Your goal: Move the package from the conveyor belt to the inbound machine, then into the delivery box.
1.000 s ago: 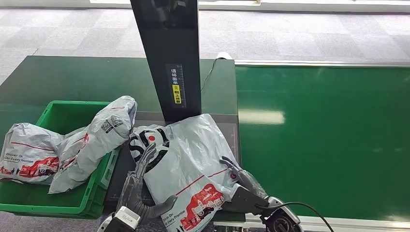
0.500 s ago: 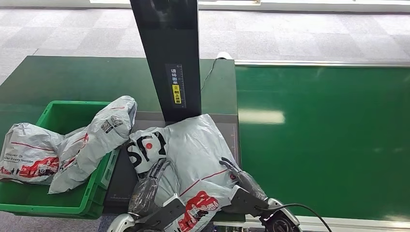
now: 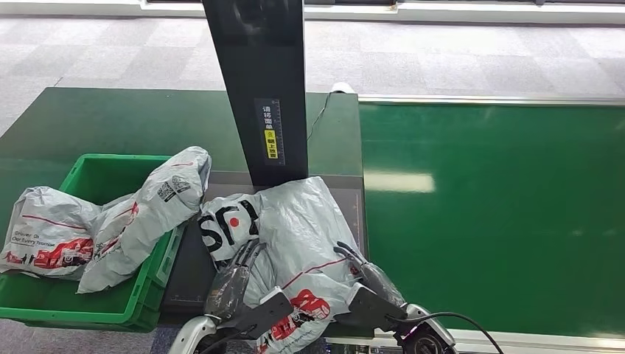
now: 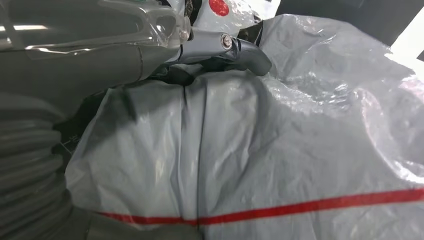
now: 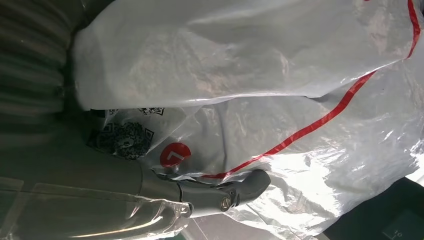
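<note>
The package [image 3: 295,221] is a grey plastic mailer with a black logo, a red line and a red print. It lies on the inbound machine's dark platform [image 3: 188,273], just in front of the black column [image 3: 258,88]. My left hand [image 3: 234,284] grips its near left side, fingers laid over the plastic. In the left wrist view the thumb [image 4: 245,50] presses on the package [image 4: 300,150]. My right hand [image 3: 368,284] rests open against the near right side. In the right wrist view its thumb [image 5: 235,192] lies against the package [image 5: 250,65].
The green delivery box [image 3: 96,166] stands left of the platform, with two grey packages [image 3: 147,214] [image 3: 48,232] in it, hanging over its rim. The green conveyor belt [image 3: 501,206] stretches away on the right. A thin cable [image 3: 318,110] runs behind the column.
My left hand has moved from beside the package onto its near left side and closed on it. The package's near end has bunched up slightly. The right hand has stayed put.
</note>
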### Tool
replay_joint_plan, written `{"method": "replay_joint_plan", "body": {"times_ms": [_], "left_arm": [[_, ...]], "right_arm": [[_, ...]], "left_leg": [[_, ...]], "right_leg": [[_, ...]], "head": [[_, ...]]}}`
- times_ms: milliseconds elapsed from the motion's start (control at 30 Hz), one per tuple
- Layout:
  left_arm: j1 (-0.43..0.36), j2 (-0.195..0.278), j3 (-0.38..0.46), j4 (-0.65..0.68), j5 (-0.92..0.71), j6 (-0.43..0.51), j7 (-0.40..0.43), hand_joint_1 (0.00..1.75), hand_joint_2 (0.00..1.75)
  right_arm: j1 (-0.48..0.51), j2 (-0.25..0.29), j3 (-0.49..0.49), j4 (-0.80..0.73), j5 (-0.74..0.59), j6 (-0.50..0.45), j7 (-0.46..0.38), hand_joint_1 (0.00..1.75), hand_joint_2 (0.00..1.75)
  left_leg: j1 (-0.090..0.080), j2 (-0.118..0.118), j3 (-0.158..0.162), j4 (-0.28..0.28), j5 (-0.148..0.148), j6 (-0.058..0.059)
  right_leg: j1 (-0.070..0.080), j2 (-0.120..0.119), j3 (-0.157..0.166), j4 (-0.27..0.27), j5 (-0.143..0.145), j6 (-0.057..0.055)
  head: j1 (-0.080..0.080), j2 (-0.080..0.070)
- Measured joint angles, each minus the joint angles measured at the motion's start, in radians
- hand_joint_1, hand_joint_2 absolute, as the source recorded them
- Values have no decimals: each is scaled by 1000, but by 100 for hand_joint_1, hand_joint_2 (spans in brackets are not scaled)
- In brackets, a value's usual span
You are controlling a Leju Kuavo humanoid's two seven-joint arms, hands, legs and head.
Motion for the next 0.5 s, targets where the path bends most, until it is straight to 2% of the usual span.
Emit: {"method": "replay_joint_plan", "body": {"times_ms": [100, 233, 500], "left_arm": [[-3, -7, 10, 8, 7, -7, -7, 147, 175], [-16, -15, 25, 20, 18, -6, -26, 172, 175], [-32, -26, 45, 41, 54, 20, -69, 175, 175]], "right_arm": [[11, 10, -13, -21, -57, -40, -67, 0, 175], [38, 39, -60, -101, -126, -168, -183, 0, 0], [69, 93, -143, -231, -148, -410, -264, 0, 0]], "left_leg": [[0, 0, 0, 0, 0, 0], [0, -2, 0, 0, 0, 0], [0, -4, -1, 0, 0, 0]], "right_leg": [[0, 0, 0, 0, 0, 0], [0, -1, 0, 0, 0, 0], [0, -2, -1, 0, 0, 0]], "head": [[0, 0], [0, 0], [0, 0]]}}
